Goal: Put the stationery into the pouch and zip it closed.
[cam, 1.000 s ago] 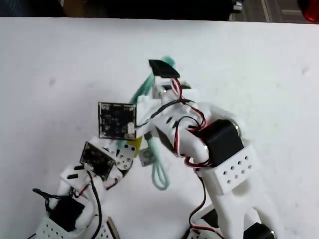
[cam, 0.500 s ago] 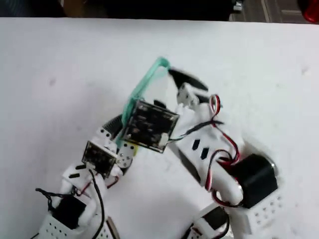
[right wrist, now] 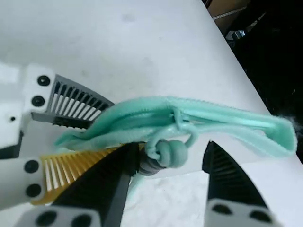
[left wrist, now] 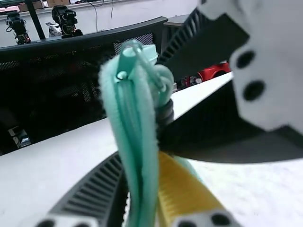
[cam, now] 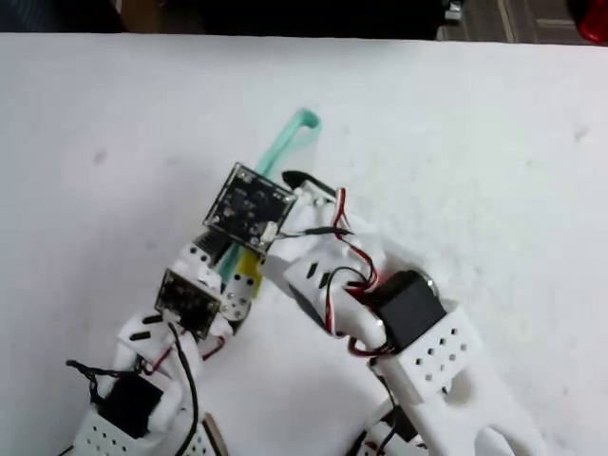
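High view. We list one teal pouch [cam: 275, 157], thin and edge-on to this camera, its long axis running on a slant across the white table [cam: 456, 123]. The near end sits in the left gripper [cam: 231, 268] and the far end points away from both arms. The right gripper [cam: 290, 185] stands just beside the pouch about halfway along it.

Left wrist view. We log the pouch [left wrist: 137, 142] standing on edge, pinched between this arm's black jaw and yellow jaw, which are closed onto its lower end. A teal cord, the zip pull [left wrist: 161, 78], is knotted near the top edge. The other arm's black fingers sit close around it on one side.

Right wrist view. We record this arm's two black fingers well apart and holding nothing. The knot of the zip pull [right wrist: 168, 151] hangs in the gap, close against one finger and clear of the other. The pouch [right wrist: 199, 118] lies crosswise beyond the fingertips, one end clamped in the left gripper [right wrist: 90, 137].

Contents: we cannot tell whether stationery is inside.

Our judgement: the right arm is the nearer one to the pull. It should close on the knot and draw it along the pouch's long axis, while the left arm anchors the end. Which way shuts the zip we cannot tell.
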You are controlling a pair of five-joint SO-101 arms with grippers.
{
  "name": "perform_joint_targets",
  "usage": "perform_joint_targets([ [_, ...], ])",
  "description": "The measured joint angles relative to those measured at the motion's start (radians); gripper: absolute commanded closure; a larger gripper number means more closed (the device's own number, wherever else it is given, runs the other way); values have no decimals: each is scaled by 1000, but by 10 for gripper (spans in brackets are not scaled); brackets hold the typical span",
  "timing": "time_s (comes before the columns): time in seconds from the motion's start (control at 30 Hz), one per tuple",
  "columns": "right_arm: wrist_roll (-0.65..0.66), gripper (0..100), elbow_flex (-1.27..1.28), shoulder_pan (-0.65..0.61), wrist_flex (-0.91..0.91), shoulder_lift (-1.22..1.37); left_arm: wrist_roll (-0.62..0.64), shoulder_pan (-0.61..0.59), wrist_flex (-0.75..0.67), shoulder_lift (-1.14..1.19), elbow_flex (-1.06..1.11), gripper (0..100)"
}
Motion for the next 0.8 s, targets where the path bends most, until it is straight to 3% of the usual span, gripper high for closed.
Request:
perform_joint_targets([
  [0.1, -31, 817, 8, -2, -25, 0, 0, -2, 0, 0, 0, 980],
  [0.23, -48, 995, 9, -2, -60, 0, 0, -3, 2, -2, 0, 980],
  [0.37, -54, 981, 17, -2, -97, 0, 0, -3, 5, -2, 0, 967],
  [0.53, -54, 981, -41, -2, -98, -43, 0, -14, 43, 0, -34, 828],
  [0.8, -54, 981, -80, -2, -103, -57, 83, -23, 172, 17, -170, 861],
])
